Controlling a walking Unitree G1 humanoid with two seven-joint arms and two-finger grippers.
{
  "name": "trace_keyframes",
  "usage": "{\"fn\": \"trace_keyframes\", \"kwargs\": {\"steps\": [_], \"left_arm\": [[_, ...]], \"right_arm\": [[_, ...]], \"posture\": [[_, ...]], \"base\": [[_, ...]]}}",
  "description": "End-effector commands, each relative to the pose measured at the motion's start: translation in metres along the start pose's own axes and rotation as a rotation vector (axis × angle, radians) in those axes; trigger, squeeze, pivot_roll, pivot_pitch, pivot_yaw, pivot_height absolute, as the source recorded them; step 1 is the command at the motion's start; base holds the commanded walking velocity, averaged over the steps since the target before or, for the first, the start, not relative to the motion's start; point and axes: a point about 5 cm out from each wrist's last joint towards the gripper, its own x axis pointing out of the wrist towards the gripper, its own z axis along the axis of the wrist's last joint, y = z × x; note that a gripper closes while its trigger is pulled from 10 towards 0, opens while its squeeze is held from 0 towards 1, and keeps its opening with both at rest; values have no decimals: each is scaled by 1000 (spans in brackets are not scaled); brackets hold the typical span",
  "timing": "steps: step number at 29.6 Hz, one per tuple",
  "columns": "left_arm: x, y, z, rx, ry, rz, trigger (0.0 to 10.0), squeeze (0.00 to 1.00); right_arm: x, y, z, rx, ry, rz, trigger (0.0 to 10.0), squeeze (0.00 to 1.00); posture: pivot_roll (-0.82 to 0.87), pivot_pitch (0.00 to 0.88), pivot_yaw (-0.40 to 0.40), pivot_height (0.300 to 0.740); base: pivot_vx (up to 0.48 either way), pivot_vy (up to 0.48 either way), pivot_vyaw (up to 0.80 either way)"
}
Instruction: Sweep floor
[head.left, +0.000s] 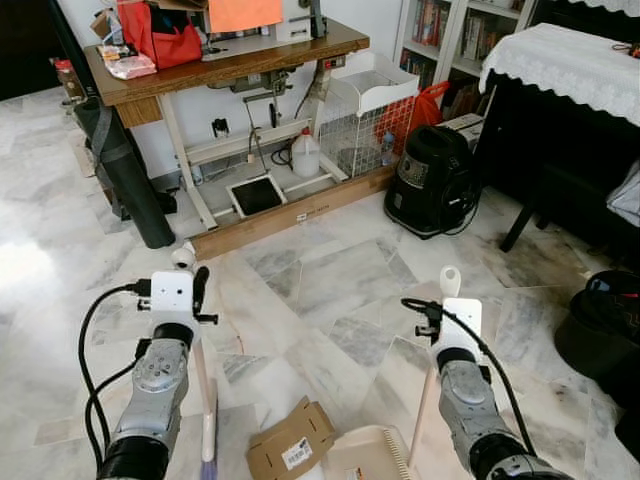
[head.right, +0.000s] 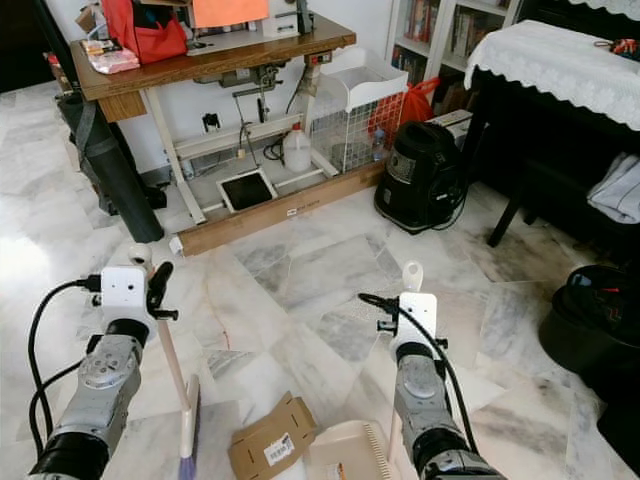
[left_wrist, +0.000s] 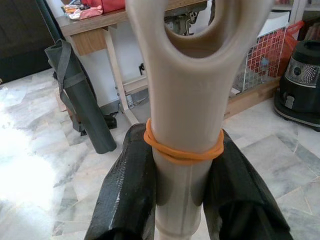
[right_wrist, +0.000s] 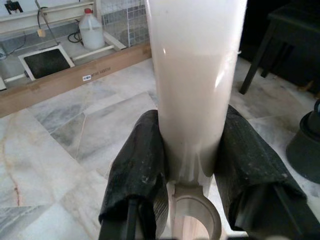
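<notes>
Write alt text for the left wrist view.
The left gripper clamps its two black fingers on a beige broom handle ringed by an orange rubber band. Behind lie marble floor, a wooden table and a black vacuum cleaner.

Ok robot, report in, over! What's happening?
Left gripper shut on broom handle. Right gripper shut on dustpan handle. Cardboard box beside dustpan.

cardboard box (head.left: 290, 441) on floor between broom (head.left: 208, 440) left, dustpan (head.left: 368, 455) right, vacuum (head.left: 432, 180) perhaps beyond
</notes>
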Motion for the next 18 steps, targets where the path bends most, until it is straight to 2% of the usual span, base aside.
{"fn": "trace_keyframes", "kwargs": {"steps": [1,6,9,11,13,16,18], "left_arm": [[3,3,8,8,-30,3,10000,0],[-1,5,7,13,-27,2,10000,0],[-4,6,6,17,-24,-1,10000,0],[-5,6,5,20,-22,-4,10000,0],[-5,6,6,23,-22,-6,10000,0],[-3,7,8,27,-27,-17,10000,0],[-2,7,9,28,-28,-20,10000,0]], "right_arm": [[5,3,15,-11,-78,18,10000,0],[3,9,20,0,-130,48,10000,0],[1,10,16,-1,-116,51,10000,0],[1,11,12,-13,-91,50,10000,0],[-1,10,4,-35,-31,35,10000,0],[-3,9,-12,-15,91,21,10000,0],[-5,9,-16,-43,122,21,10000,0]], "posture": [[49,16,18,740],[54,39,22,740],[55,44,25,740],[58,46,28,740],[59,49,30,740],[61,52,35,740],[62,54,36,740]], "base": [[0,0,0],[0,0,0],[0,0,0],[0,0,0],[0,0,0],[0,0,0],[0,0,0]]}}
